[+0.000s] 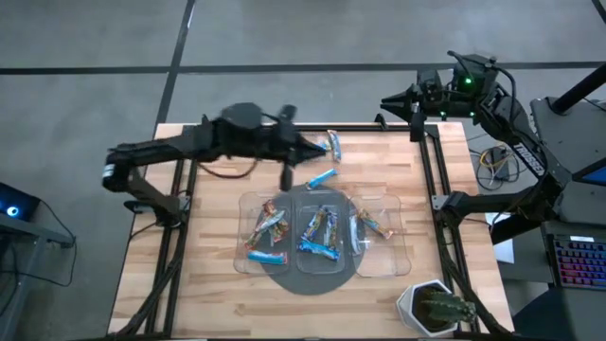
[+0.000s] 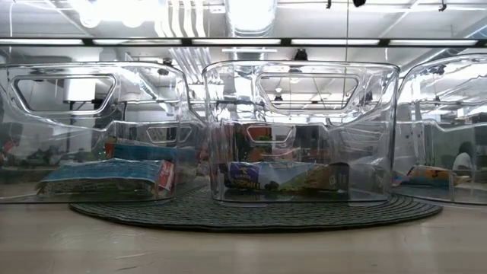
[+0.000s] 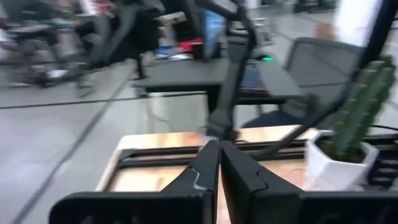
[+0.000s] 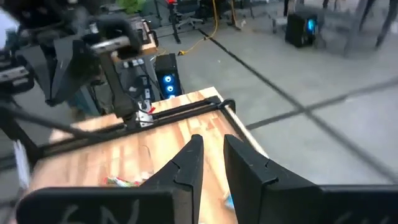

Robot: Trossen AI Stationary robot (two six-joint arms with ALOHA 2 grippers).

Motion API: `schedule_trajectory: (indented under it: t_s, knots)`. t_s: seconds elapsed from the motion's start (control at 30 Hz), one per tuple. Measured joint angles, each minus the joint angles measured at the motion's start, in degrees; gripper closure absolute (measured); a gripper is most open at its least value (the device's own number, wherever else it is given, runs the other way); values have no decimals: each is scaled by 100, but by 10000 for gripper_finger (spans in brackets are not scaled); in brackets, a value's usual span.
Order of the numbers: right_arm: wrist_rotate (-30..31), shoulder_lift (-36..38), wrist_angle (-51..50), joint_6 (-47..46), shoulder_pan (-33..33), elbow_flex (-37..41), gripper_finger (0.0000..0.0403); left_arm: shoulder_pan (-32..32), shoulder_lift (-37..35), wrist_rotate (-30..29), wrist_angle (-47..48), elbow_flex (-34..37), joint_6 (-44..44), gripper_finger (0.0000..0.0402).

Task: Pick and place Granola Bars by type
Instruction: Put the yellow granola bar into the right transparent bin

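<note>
Wooden slat table [image 1: 218,275] framed by black rails, on a grey concrete floor. At centre, three clear plastic trays [image 1: 381,260] side by side over a round dark mat [image 1: 312,279]. Granola Bars [image 1: 318,235] sorted into the trays: a mixed red and blue lot in the tray toward the left arm, mostly blue in the middle one, orange-brown in the tray toward the right arm. Three blue bars [image 1: 323,178] loose on the bare wood at the far side of the trays, two by the far rail, the other just short of the middle tray. Left gripper [image 1: 315,149] stretched out level over the far part of the table, high above those loose bars, fingers [image 3: 200,177] pressed together with nothing between them. Right gripper [image 4: 210,167] moving at the far right corner, well off from the bars, fingers a narrow gap apart and empty. Potted cactus [image 1: 437,307] at the near right corner.
</note>
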State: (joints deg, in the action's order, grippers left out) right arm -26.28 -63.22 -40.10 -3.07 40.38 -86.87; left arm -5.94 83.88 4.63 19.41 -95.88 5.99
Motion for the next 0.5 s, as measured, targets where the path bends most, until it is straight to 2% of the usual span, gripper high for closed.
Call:
schedule_trajectory:
  t_s: [0.1, 0.23, 0.37, 0.5]
  knots:
    - [377, -237, -46, -593, 0, 1, 346, 2, -547, -609, 10, 426, 5, 401]
    - [411, -692, 6, -1089, 2, -1, 338, 0, -1271, -1132, -51, 1058, -67, 401]
    - [97, -1242, -1, -1173, -47, -121, 305, 0, -1980, -1442, -164, 1710, -305, 401]
    - [87, -1837, 18, -1159, -90, -435, 262, 0, -2607, -1740, -192, 2235, -560, 401]
